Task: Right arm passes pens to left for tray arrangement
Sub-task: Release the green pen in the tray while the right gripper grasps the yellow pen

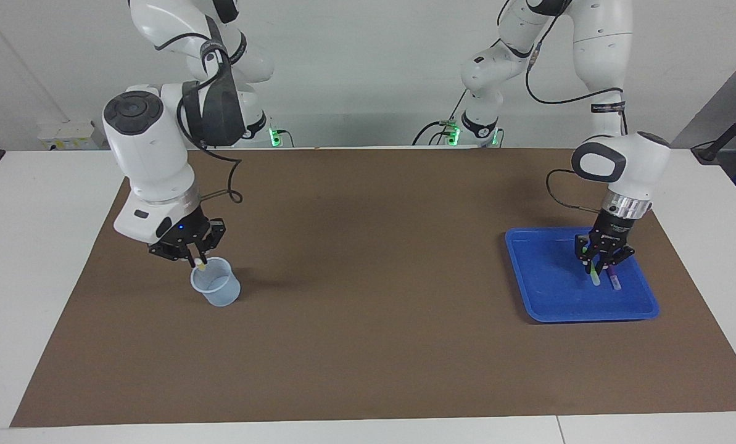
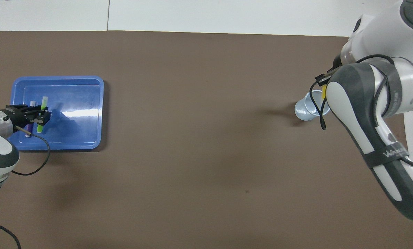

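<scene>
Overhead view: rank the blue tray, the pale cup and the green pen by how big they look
Largest to smallest:
1. blue tray
2. pale cup
3. green pen
The green pen is longer than the cup is wide, but far slimmer.

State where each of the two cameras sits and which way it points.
Facing view: high across the table, looking at the robots; both arms show with their bases at the top, the left gripper shut on the green pen in the blue tray.
Overhead view: above the robots' end, looking forward and steeply down; forearms enter from the bottom corners.
Shared: the tray, the purple pen, the translucent cup, and the right gripper shut on the yellow pen over that cup, mirrored half a turn.
</scene>
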### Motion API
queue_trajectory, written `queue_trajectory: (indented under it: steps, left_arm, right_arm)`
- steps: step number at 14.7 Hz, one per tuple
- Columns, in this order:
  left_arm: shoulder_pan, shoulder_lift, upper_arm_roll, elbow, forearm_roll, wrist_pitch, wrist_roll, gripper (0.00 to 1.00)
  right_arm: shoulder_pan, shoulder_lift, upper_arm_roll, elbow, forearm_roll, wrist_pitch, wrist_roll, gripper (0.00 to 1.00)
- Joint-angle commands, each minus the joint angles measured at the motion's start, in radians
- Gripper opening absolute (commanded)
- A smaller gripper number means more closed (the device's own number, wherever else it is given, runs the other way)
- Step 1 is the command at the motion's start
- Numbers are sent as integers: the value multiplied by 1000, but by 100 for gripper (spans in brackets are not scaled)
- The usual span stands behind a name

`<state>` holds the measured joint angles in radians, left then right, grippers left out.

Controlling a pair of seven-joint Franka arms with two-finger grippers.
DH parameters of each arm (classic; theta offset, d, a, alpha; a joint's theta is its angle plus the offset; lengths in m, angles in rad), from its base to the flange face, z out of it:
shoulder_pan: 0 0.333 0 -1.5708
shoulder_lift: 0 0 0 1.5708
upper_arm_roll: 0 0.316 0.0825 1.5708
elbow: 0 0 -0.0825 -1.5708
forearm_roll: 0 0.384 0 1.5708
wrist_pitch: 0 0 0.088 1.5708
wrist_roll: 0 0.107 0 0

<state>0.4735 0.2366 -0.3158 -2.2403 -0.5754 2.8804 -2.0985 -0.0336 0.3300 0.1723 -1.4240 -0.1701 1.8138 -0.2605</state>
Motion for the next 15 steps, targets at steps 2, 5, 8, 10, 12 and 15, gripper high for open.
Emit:
queue_trajectory:
  steps: [2,5,8,10,12,15]
  left_arm:
    - [-55,-19,7,-62,-11,74,-67,0]
    - [-53,-22,7,-91,-11,86,-86,0]
    - [-58,-20,6,-140,-11,204,-95,2]
    - [-61,-20,6,-139,-9,204,-94,40]
    - [-61,-20,7,-139,-9,200,-90,75]
    - [-62,-19,7,-119,-9,189,-87,99]
  right_arm:
    - [1,-45,9,-12,-22,-16,-25,0]
    - [21,-66,13,-10,-20,-33,-23,0]
    - [26,-88,24,-9,-17,-51,-23,0]
    - [26,-97,29,-9,-11,-63,-23,0]
    - [26,-104,42,-4,-11,-73,-22,0]
    - [26,-108,53,5,-6,-97,-17,0]
